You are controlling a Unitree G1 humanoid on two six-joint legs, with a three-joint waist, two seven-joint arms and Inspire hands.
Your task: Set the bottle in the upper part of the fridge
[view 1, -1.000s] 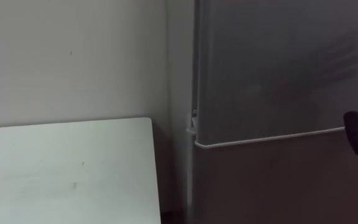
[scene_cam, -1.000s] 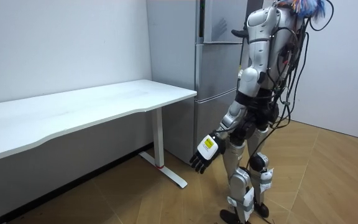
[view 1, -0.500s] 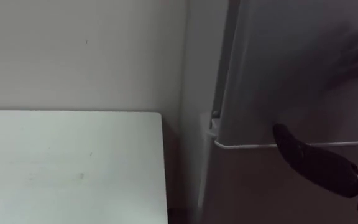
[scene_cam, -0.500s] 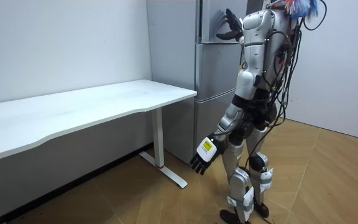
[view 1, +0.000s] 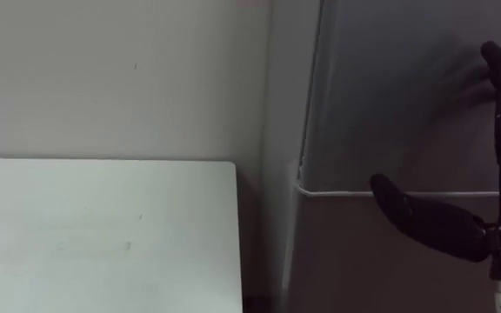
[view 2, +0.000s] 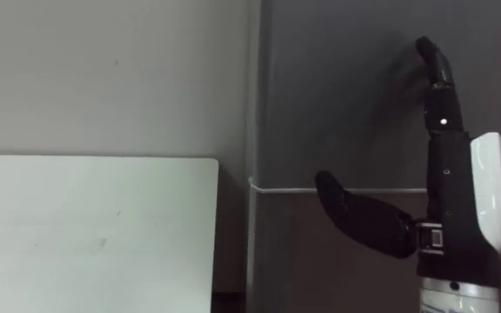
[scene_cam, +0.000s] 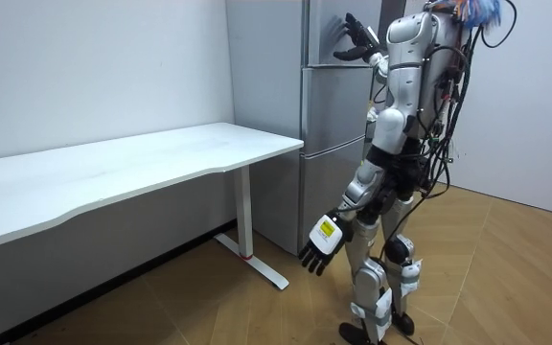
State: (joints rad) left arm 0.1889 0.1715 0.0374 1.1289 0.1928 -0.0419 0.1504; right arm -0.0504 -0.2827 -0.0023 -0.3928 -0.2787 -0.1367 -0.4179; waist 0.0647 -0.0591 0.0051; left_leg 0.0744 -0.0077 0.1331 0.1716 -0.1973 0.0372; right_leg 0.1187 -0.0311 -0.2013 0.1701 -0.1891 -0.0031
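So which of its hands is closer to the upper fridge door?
The right hand: raised, open, right at the upper fridge door. The left hand hangs low beside its leg, well below that door.

Right hand (view 2: 446, 184) raised, fingers straight, before fridge (view 2: 346, 87); table (view 2: 94, 235) left.

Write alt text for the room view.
A humanoid robot stands facing a grey fridge, its right hand raised with open fingers at the upper door. Its left hand hangs open beside its thigh. A white table stands against the wall on the room view's left.
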